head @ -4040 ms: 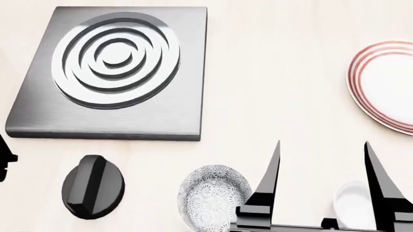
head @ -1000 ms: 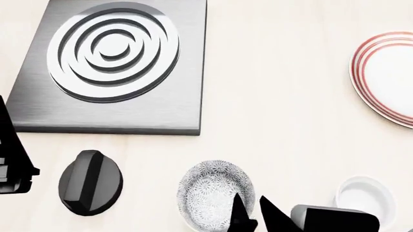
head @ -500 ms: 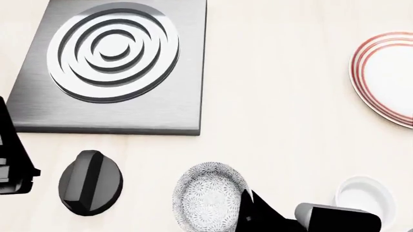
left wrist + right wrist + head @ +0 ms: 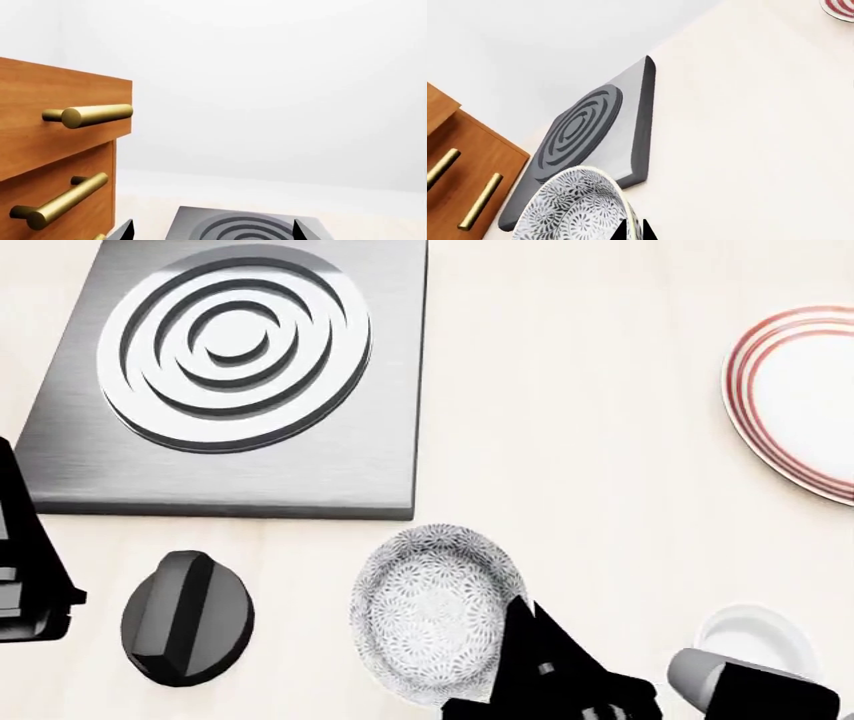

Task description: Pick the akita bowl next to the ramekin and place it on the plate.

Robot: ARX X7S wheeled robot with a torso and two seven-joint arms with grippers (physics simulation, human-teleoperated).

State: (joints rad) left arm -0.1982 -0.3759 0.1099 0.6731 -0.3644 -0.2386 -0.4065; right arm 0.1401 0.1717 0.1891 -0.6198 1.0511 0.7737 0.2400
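The right gripper (image 4: 523, 612) is closed on the right-hand rim of the akita bowl (image 4: 434, 613), its two dark fingers meeting in a narrow wedge over the edge. In the right wrist view the same fingertips (image 4: 632, 231) show as a small black point pinched against the bowl's rim (image 4: 575, 210). The bowl is tilted, its patterned inside turned up toward the head camera; whether its foot touches the table cannot be told. It sits near the front of the pale wooden table (image 4: 587, 440), just in front of the near edge of the grey burner slab (image 4: 240, 380).

To the right of the bowl, partly behind the right arm, stands the ramekin (image 4: 758, 638), close by but apart from it. Well beyond, at the far right edge of the head view, lies the plate (image 4: 801, 400) with its red rings, only partly in frame. A black knob (image 4: 187, 617) lies to the left of the bowl.

The left gripper (image 4: 27, 570) hangs at the left edge of the head view, away from the dishes; in its wrist view two finger tips stand wide apart at either side of the burner slab (image 4: 240, 225), holding nothing. A wooden drawer cabinet (image 4: 53, 150) with brass handles (image 4: 90, 115) stands further left.
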